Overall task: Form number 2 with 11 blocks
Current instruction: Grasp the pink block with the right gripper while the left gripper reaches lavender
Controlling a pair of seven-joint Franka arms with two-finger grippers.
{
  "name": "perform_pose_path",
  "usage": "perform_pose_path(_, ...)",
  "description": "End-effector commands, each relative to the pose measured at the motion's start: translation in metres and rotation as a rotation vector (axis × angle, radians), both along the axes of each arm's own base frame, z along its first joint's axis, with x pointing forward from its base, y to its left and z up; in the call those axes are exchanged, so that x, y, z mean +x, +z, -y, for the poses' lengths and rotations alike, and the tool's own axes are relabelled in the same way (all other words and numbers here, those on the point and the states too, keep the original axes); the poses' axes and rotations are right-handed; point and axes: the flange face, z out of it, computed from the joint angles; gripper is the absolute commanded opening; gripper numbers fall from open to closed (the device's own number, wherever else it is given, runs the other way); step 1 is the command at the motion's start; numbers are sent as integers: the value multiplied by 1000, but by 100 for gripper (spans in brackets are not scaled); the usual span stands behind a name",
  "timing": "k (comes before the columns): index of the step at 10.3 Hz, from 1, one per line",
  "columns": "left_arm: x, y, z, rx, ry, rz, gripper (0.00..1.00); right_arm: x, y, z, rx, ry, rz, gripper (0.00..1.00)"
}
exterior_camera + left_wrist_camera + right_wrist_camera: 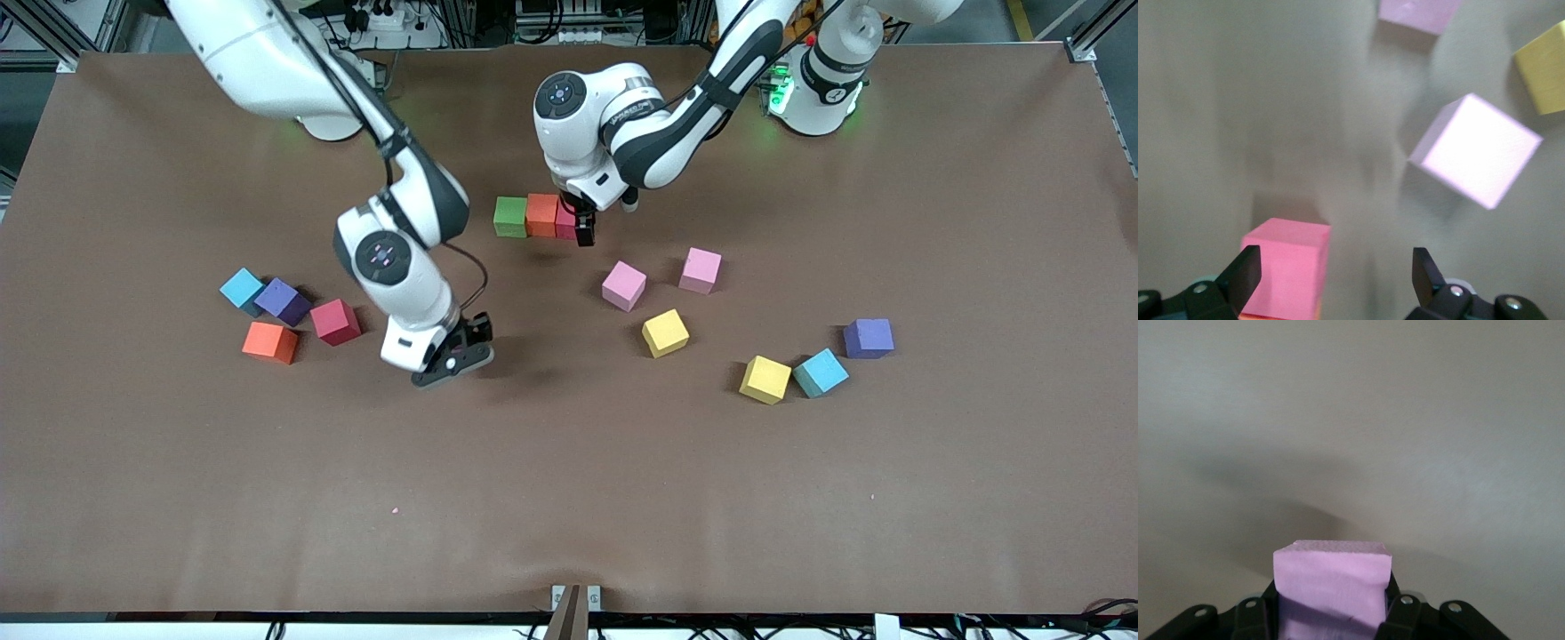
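Three blocks (533, 216) form the digit's top row. Left gripper (584, 233) wide open over the row's red end. Right gripper (1331, 613) clamps a pink block (1331, 587); seat it flush below that end.

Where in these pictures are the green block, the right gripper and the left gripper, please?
green block (510, 216): front view, top face.
right gripper (462, 357): front view, between its fingertips.
left gripper (1336, 275): left wrist view, between its fingertips.

White jointed arms, black bands, cables, black hands.
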Motion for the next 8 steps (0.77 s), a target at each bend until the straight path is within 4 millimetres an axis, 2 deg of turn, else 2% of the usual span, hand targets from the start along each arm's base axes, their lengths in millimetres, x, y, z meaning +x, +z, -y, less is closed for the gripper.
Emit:
perform_pose_path(1, 32, 3, -20, 24, 11, 26, 100, -46, 16, -24, -10, -129, -9, 13)
perform_pose_path(3, 82, 5, -59, 12, -67, 9, 100, -55, 8, -29, 3, -167, -12, 14)
perform_pose_path(4, 101, 9, -69, -12, -121, 13, 100, -61, 4, -32, 15, -195, -12, 14)
perform_pose_path(5, 113, 9, -76, -36, -184, 16, 100, -68, 1, -36, 26, -243, -17, 14)
perform_pose_path(6, 120, 10, -78, -60, -267, 18, 100, -79, -1, -52, 61, -314, -16, 14)
perform_pose_path(8, 128, -5, -84, -95, -389, -3, 100, -103, -8, -85, 94, -402, -26, 14)
